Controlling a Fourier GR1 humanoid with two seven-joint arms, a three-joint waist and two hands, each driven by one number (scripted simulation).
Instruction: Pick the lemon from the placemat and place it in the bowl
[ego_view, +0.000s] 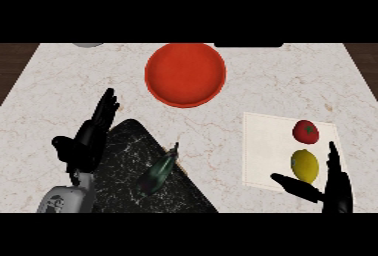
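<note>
A yellow lemon lies on the pale placemat at the right, just below a red tomato. The red bowl stands at the back centre of the counter. My right hand sits at the lower right, open, its fingers rising along the lemon's right side and its thumb stretched out beneath the lemon; whether it touches the fruit I cannot tell. My left hand is open at the left, fingers pointing up, resting over the edge of a black marble board.
A black marble board fills the lower left, with a dark green vegetable lying on its right edge. A grey object peeks in at the top left. A dark item sits at the back edge.
</note>
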